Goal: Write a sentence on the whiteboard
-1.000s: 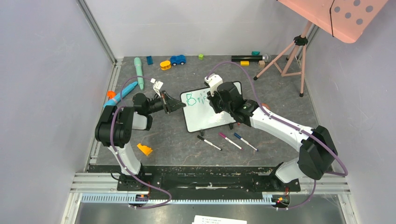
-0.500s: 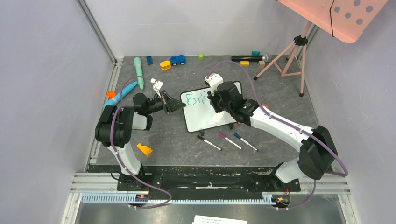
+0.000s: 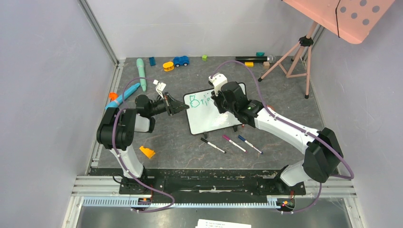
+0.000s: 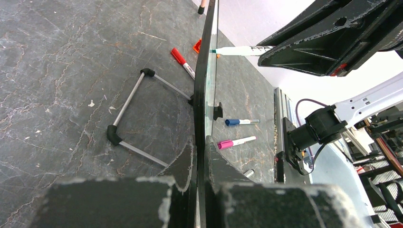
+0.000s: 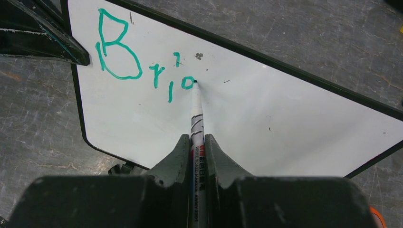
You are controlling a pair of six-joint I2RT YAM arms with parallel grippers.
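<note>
The whiteboard (image 3: 207,119) stands tilted on its wire stand at the table's middle. My left gripper (image 3: 183,108) is shut on the board's left edge, and its wrist view shows the board edge-on (image 4: 205,90) between the fingers. My right gripper (image 3: 220,101) is shut on a white whiteboard marker (image 5: 196,121), whose tip touches the board (image 5: 294,118). The sentence (image 5: 156,78) reads "Bri" in teal-green, followed by a small loop at the marker tip. The left wrist view shows the marker (image 4: 237,50) meeting the board from the right.
Black (image 3: 212,145), pink (image 3: 234,143) and blue (image 3: 249,144) pens lie in front of the board, and a red marker (image 4: 183,61) behind it. An orange piece (image 3: 147,152) lies near left. Toys line the back edge. A tripod (image 3: 290,61) holds a pink dotted panel (image 3: 347,16) at back right.
The right gripper has shifted slightly right along the board with the marker. A small teal loop now stands after "Bri". The left gripper has not moved.
</note>
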